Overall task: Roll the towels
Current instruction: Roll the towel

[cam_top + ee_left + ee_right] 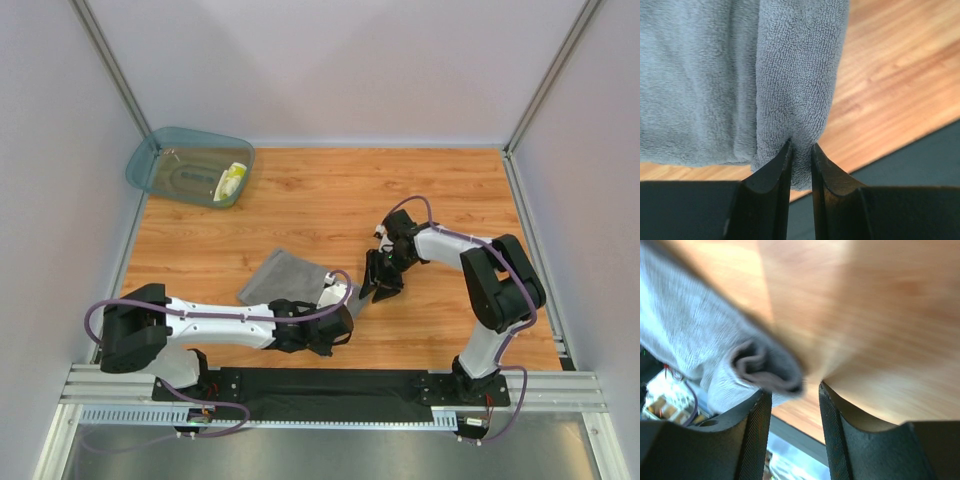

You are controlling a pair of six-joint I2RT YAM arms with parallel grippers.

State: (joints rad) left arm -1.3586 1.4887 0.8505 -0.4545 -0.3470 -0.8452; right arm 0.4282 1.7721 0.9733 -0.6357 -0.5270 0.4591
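Observation:
The large grey towel lies on the wooden table near the front, its right edge rolled into a tube. My left gripper is shut on the near end of that roll, as the left wrist view shows: the jaws pinch the grey terry. My right gripper is open at the roll's right end. In the blurred right wrist view the coiled end of the towel sits just beyond my left fingertip, not between the jaws. The small yellow-and-white cloth lies in the tub.
A translucent teal plastic tub stands at the back left corner. Grey walls and metal frame posts enclose the table. A black mat runs along the near edge between the arm bases.

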